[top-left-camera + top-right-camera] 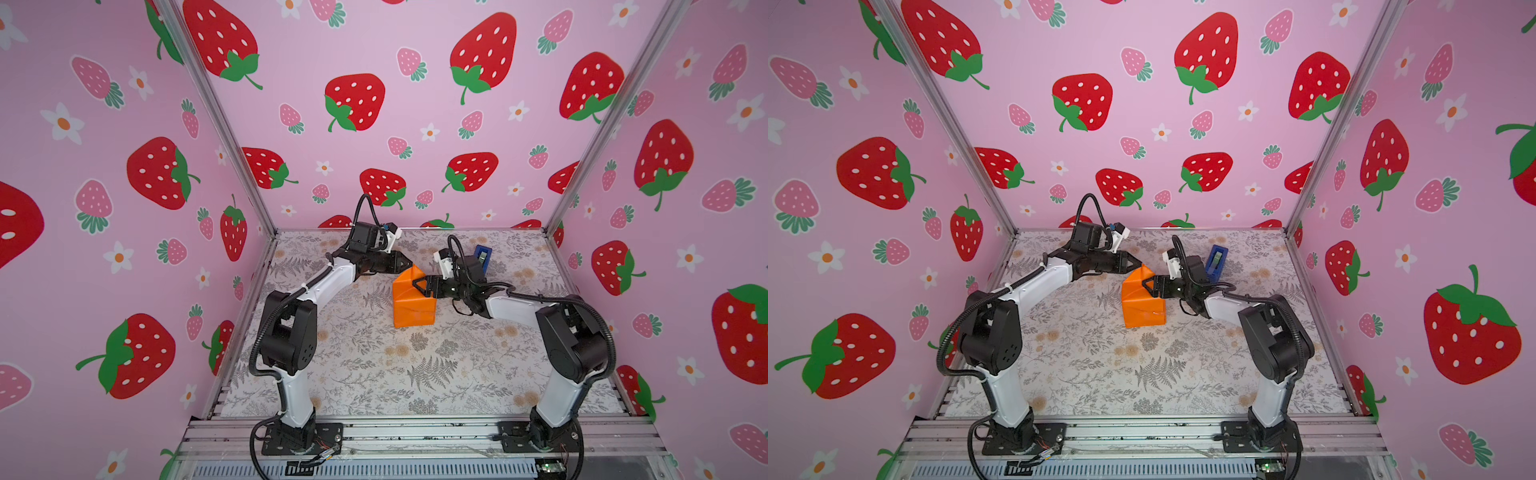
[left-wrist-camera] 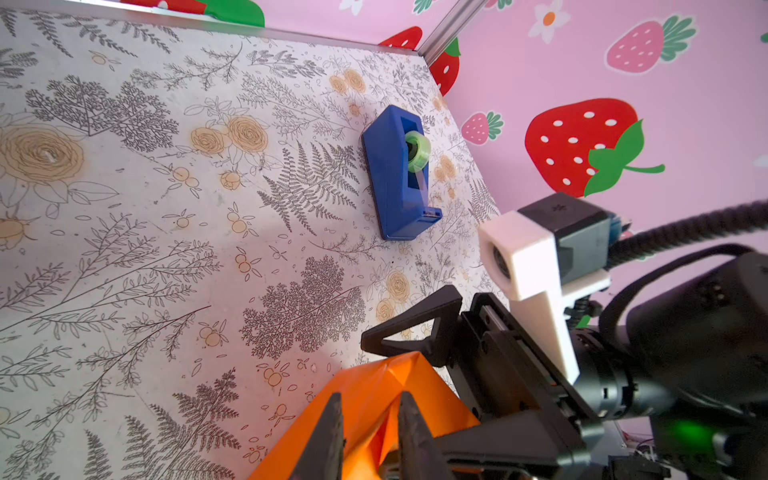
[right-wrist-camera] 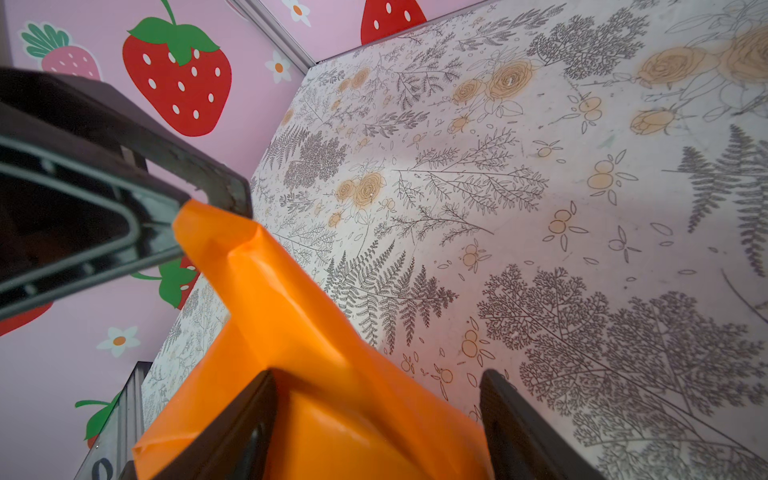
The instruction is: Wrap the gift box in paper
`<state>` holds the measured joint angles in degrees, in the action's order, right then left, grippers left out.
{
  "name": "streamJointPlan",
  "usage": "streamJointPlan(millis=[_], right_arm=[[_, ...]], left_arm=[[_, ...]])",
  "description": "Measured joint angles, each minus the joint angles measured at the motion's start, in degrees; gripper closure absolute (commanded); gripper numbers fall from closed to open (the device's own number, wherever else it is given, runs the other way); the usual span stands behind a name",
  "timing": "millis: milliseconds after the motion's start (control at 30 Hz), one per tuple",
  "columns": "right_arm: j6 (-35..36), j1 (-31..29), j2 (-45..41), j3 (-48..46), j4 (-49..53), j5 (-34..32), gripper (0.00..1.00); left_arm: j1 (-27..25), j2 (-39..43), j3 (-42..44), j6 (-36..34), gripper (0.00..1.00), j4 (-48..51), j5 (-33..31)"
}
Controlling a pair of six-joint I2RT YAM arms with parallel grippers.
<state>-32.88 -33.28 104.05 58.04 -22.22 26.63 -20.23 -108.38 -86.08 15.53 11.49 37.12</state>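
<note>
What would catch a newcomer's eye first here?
The bright orange paper bundle in the middle, with the left gripper at its raised far fold and the right gripper astride its right side. Around it, pink walls with huge red strawberries; a blue tape dispenser sits at the back right.

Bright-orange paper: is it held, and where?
Left gripper straddles a raised fold of the bright-orange paper; right gripper spans its wrapped body. Clamping cannot be told.
</note>
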Motion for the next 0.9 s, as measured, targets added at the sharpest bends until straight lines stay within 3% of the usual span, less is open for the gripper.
streamJointPlan(millis=[133, 367, 667, 900], right_arm=[[0.0, 0.0, 0.0, 0.0, 0.0, 0.0, 0.22], [0.0, 0.0, 0.0, 0.0, 0.0, 0.0, 0.22], [0.0, 0.0, 0.0, 0.0, 0.0, 0.0, 0.23], [0.0, 0.0, 0.0, 0.0, 0.0, 0.0, 0.23]], left_arm=[[1.0, 1.1, 0.0, 0.7, 0.61, -1.7, 0.6], [1.8, 0.5, -0.7, -0.6, 0.53, -2.0, 3.7], [1.8, -4.2, -3.8, -4.9, 0.50, 1.2, 7.4], [1.8, -6.3, -4.2, -6.4, 0.55, 2.5, 10.4]])
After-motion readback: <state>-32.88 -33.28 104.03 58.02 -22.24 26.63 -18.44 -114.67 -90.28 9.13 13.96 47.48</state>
